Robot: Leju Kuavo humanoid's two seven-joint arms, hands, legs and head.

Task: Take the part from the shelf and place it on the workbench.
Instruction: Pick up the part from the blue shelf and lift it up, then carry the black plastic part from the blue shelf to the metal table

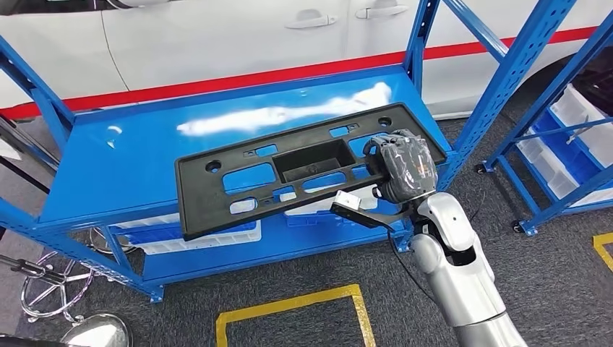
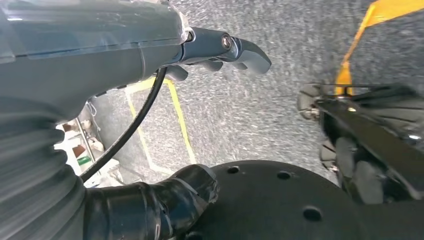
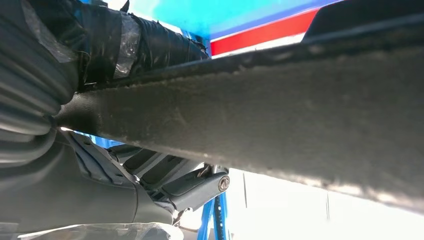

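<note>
Black part (image 1: 289, 170) is held over the blue shelf (image 1: 116, 166); your right hand (image 1: 402, 168) grips its right end, fingers above, thumb beneath. Your left hand (image 2: 220, 50) holds nothing, fingers loosely extended.

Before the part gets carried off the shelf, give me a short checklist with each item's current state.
1. Right hand grips the long black plastic panel with cut-outs at its right end: ok.
2. Panel lifted free of the blue metal shelf: ok; its near edge overhangs the front.
3. Grip balanced: not ok, held at one end only.
4. Left hand free to support: ok, it holds nothing, hanging over the grey floor.
5. Blue shelf upright beside the right hand: close, watch clearance.
</note>
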